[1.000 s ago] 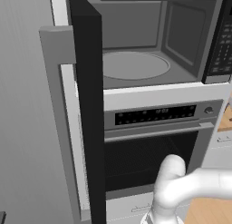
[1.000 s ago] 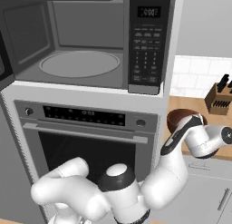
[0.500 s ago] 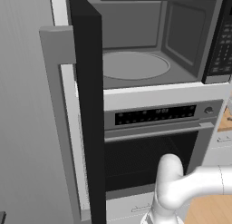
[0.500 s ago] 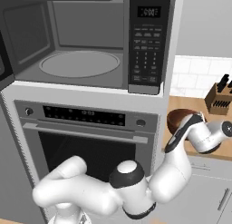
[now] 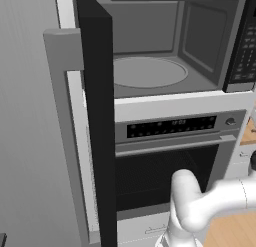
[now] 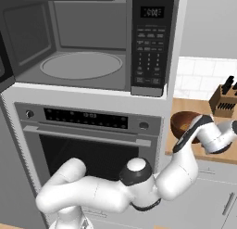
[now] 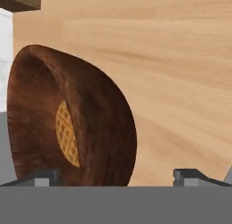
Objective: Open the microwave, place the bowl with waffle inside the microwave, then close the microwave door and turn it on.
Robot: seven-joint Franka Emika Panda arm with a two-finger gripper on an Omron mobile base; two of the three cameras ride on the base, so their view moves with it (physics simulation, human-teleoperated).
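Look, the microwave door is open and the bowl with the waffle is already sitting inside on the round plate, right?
Not quite. The microwave door is open, but the bowl with the waffle is not inside. The right base view shows it on the wooden counter beside the oven, and the round plate in the microwave is bare.

A silver-framed oven with a black display strip sits in a pale cabinet column, a light wooden counter stretches to its right under white wall tiles, carrying a knife block, and grey wall fills the left.
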